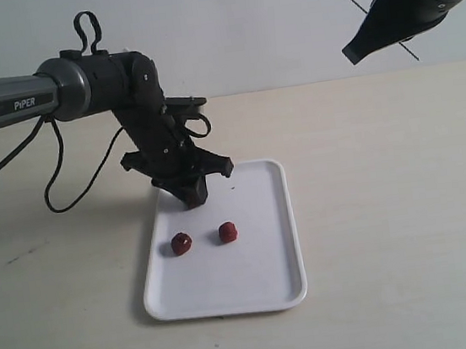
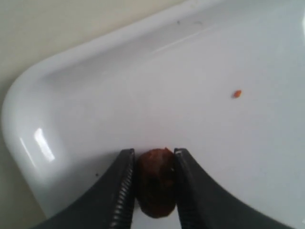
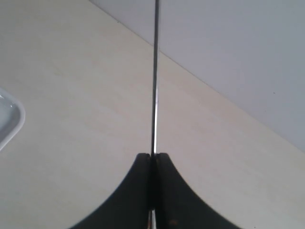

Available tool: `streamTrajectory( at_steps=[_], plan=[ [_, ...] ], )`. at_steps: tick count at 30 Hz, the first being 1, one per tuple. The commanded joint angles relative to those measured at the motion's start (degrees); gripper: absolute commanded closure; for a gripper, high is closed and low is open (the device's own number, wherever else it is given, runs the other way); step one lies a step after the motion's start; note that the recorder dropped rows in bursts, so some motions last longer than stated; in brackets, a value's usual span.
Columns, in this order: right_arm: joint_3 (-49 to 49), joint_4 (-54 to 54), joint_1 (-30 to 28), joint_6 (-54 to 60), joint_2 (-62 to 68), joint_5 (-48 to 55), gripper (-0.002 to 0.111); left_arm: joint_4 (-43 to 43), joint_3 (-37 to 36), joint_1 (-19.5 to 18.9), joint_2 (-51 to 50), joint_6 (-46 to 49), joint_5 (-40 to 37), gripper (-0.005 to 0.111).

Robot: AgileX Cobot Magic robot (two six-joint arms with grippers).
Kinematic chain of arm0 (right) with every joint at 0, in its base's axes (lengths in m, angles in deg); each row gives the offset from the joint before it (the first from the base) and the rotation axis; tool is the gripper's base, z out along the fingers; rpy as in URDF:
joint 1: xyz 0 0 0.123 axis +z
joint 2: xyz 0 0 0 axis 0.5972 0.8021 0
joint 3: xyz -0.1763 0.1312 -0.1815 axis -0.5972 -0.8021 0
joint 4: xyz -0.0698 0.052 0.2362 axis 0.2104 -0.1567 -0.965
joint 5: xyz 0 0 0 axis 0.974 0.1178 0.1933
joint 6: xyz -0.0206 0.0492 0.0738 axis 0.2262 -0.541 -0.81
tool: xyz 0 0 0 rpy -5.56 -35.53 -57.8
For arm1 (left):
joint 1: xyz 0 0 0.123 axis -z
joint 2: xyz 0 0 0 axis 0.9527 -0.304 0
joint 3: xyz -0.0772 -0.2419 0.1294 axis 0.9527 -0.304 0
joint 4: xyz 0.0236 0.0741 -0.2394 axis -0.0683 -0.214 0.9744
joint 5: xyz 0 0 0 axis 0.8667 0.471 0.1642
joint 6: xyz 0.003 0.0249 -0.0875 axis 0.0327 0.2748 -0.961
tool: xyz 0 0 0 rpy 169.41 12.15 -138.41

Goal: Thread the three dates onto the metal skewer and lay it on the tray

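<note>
My left pincer [image 1: 193, 198] is down over the far end of the tray [image 1: 266, 272], a little left of the middle of the exterior frame. It pinches one date [image 2: 156, 183] between its ribbed fingers [image 2: 125, 186], near a rounded corner of the tray; I cannot tell whether the date touches the tray floor. A tiny orange speck [image 2: 237, 93] lies on the white surface nearby. The two other dates [image 1: 181, 244] [image 1: 228, 232] sit on the tray side by side but apart, lower in the frame than my left pincer. My right pincer [image 1: 353, 56] hangs in the upper right of the frame, high above the table [image 1: 390, 206] and well apart from the tray. It is pressed together on the metal skewer [image 3: 155, 86], which runs crosswise to its fingers, sticking out on both sides
</note>
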State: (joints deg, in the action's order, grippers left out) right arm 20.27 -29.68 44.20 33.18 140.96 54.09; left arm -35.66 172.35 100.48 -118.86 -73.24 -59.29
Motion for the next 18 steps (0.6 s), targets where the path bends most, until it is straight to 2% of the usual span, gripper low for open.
streamTrajectory(
  at_steps=[1,7,11,15,18],
  plan=[
    [-0.2,-0.3,-0.2,0.2,0.1,-1.2,0.108,3.2,0.1,-1.7,2.7,1.7,-2.2,0.08],
    [-0.2,-0.3,-0.2,2.1,2.5,-3.7,0.108,19.0,0.1,-7.2,5.7,9.7,-3.7,0.08],
    [-0.1,-2.4,-0.2,8.4,4.6,-3.7,0.108,31.3,0.1,-13.1,6.9,15.6,-7.8,0.08],
    [-0.1,-9.0,-0.2,19.1,6.2,-3.4,0.108,43.1,0.1,-18.5,6.7,21.3,-14.8,0.08],
    [-0.1,-16.7,-0.2,30.3,6.9,-2.0,0.108,49.1,0.1,-21.9,6.7,24.9,-14.8,0.08]
  ],
)
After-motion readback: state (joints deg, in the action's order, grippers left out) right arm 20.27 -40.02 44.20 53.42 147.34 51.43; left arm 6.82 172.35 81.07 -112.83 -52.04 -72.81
